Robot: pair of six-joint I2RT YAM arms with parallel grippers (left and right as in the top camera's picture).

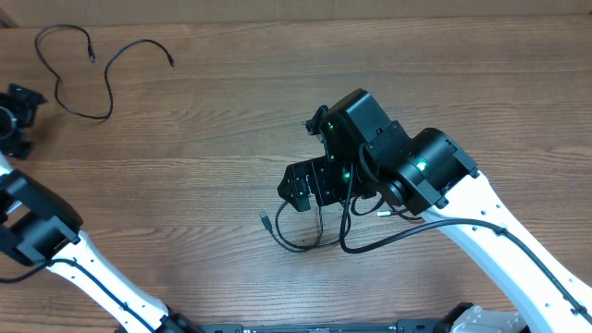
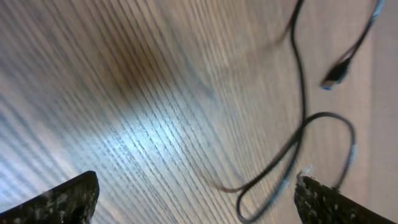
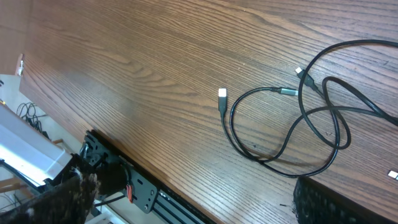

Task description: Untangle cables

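At far left on the counter, one loose cable lies in a wavy line near the left end effector. Under the right end effector lie the crossed cables, looped. Both end effectors gape wide, holding nothing.

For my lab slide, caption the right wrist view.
Open right pincer above looped, crossing black cables and a silver plug on the wooden table.

no readable text, no labels, no brands, no numbers in any view
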